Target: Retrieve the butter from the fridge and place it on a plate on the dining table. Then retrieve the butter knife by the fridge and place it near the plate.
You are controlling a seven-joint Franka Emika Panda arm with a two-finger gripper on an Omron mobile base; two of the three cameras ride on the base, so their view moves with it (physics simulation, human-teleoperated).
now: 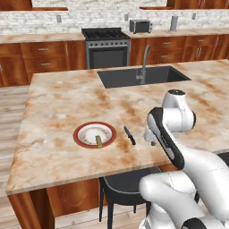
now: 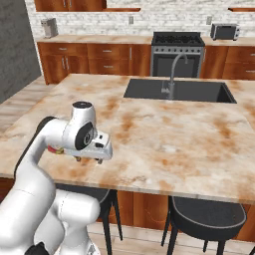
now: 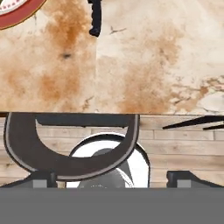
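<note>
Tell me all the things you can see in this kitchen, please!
plate: one, white with red-brown rim, on the dining table near its front edge
butter: one, yellow-olive stick, lying on the plate
butter knife: one, black, flat on the table just right of the plate
dining table: one, beige-orange marble top
sink: one, dark, sunk into the table's far side
tap: one, grey, at the sink
stove: one, dark, against the back wall
toaster: one, grey, on the back counter
stools: two, black, under the table's near edge
tool: one, open, holding nothing, near the table's edge
</note>
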